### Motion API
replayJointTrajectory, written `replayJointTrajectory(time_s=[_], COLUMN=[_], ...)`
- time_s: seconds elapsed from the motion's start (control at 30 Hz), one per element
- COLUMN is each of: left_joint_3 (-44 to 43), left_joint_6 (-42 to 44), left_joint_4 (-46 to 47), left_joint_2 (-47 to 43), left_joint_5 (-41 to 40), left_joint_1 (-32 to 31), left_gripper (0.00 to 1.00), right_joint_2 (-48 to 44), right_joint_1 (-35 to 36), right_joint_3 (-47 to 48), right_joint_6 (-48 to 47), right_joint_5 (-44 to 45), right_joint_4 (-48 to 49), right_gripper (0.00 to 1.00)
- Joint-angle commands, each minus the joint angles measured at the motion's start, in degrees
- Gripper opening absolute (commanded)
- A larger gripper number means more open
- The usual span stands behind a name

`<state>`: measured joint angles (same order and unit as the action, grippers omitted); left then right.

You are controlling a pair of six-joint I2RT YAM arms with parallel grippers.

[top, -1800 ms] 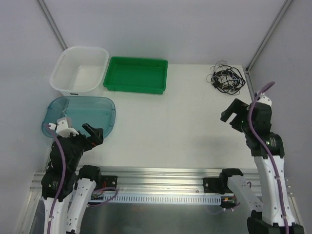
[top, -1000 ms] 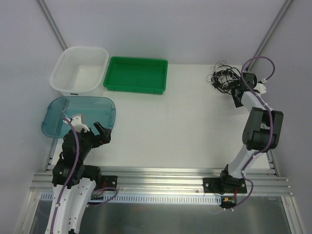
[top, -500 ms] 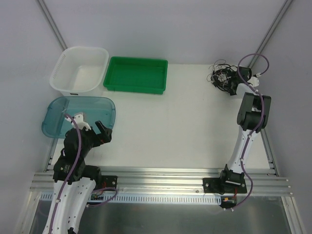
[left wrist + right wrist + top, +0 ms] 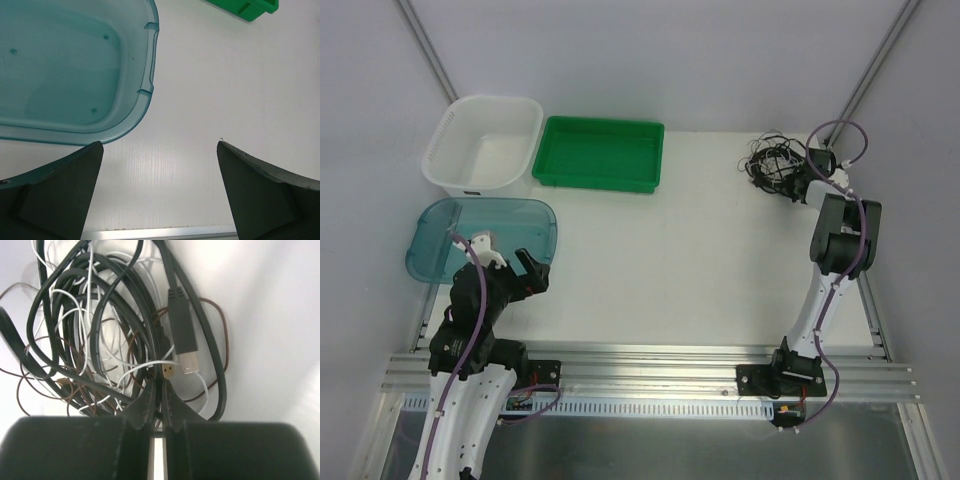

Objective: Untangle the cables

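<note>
The cables (image 4: 772,162) lie in one tangled heap at the table's far right corner. In the right wrist view the cables (image 4: 115,330) are thick black loops, a thin white cord (image 4: 145,365) and a thin brown wire (image 4: 223,335), with a black USB plug (image 4: 182,335) on top. My right gripper (image 4: 800,176) (image 4: 160,384) is at the heap's right edge, shut on a black cable that runs between its fingertips. My left gripper (image 4: 525,272) (image 4: 160,143) hangs wide open and holds nothing, over bare table beside the blue tub.
A translucent blue tub (image 4: 435,225) (image 4: 150,85) sits at the left. A white basket (image 4: 448,130) and a green tray (image 4: 600,125) (image 4: 245,7) stand along the back. The table's right edge and a frame post are close behind the heap.
My right arm stretched out to the heap and its jaws closed on a black cable. The heap shifted slightly left. The left arm has barely moved.
</note>
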<state>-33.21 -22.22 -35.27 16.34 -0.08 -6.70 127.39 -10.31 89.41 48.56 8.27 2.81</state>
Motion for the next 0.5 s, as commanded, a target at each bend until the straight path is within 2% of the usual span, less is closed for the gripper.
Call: replayJointTrajectory(time_s=[0.0, 0.07, 0.2, 0.33, 0.47], left_joint_3=[0.25, 0.25, 0.43, -0.62, -5.54], left_joint_6=[1.04, 1.12, 1.74, 2.36, 1.83], left_joint_4=[2.31, 2.57, 3.36, 4.24, 4.15], left_joint_2=[-0.96, -1.13, -1.57, -0.87, 1.94], left_joint_5=[1.74, 2.71, 5.34, 10.26, 19.29], left_joint_1=[-0.16, -0.16, -0.16, -0.16, -0.16], left_gripper=[0.99, 0.99, 0.99, 0.99, 0.99], right_joint_2=[-12.05, -17.24, -35.31, -50.29, -63.03], right_joint_1=[0.72, 1.42, 3.53, 10.02, 17.58], right_joint_3=[-7.82, -14.76, -27.15, -36.83, -45.18], right_joint_6=[-7.39, -10.22, -17.69, -24.9, -29.56], right_joint_5=[-3.96, -5.98, -11.34, -14.59, -17.76], right_joint_4=[-5.79, -7.55, -11.76, -19.32, -21.88], right_gripper=[0.01, 0.01, 0.01, 0.01, 0.01])
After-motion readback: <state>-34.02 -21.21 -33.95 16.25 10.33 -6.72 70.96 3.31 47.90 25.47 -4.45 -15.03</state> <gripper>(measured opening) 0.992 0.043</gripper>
